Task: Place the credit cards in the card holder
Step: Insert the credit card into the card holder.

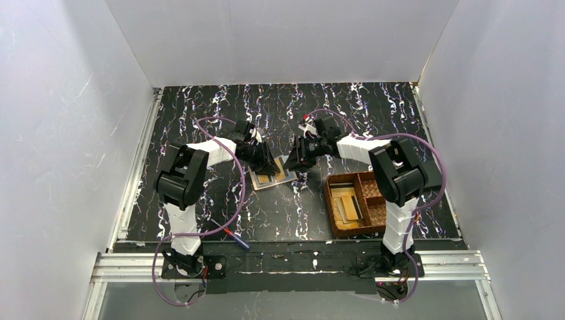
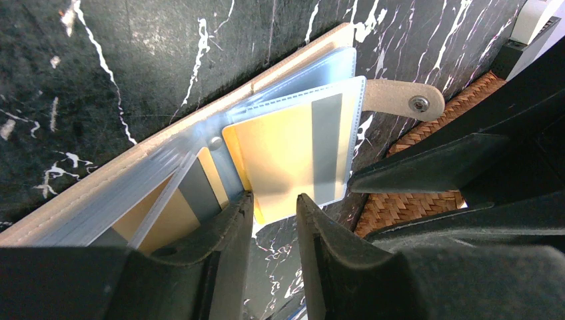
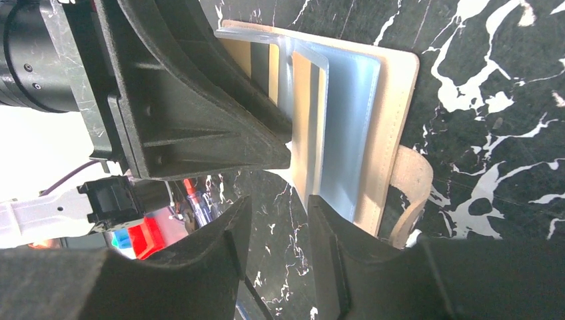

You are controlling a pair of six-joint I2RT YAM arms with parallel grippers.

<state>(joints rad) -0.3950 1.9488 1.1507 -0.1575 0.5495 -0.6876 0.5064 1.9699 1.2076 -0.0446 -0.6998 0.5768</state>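
Open card holder (image 3: 396, 133), flat, slightly askew

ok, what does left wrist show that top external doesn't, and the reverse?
Left wrist only: round metal snap on a beige strap tab, grey stripe on the sleeved yellow card. Top external only: blue-and-red-handled screwdriver, loose pale cards inside the brown woven basket tray. Both: that tray, and the open beige-lined card holder with clear sleeves.

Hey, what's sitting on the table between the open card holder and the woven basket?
Nothing. In the top view only bare black marbled tabletop separates the card holder from the woven basket.
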